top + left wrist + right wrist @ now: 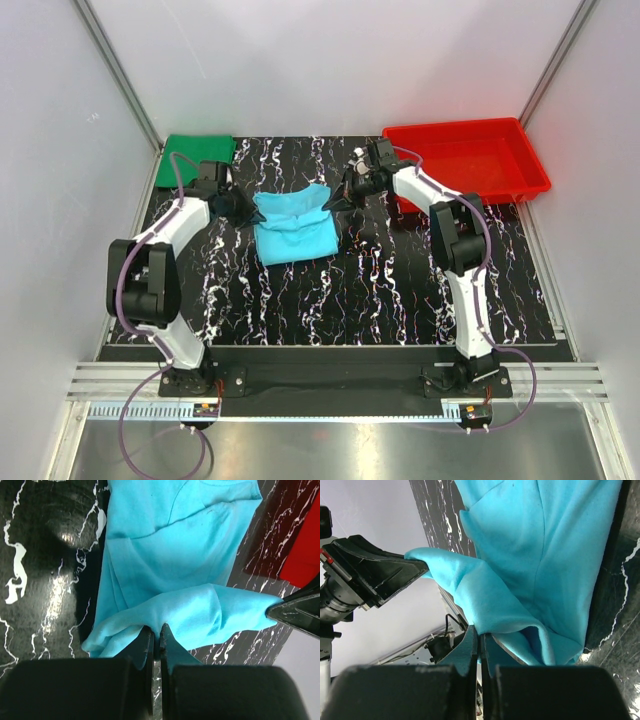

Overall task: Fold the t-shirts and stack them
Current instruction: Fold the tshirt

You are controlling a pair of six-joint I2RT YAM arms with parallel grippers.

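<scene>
Above the table (400, 290), the left pincer (252, 212) and right pincer (335, 202) are each clamping shut on a corner of the blue shirt (293, 232); the green shirt (195, 160) is lying, seemingly folded, far left.

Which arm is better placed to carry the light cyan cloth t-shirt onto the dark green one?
Likely left: left gripper, shut on the cyan t-shirt, sits beside the green t-shirt; right gripper is farther.
</scene>
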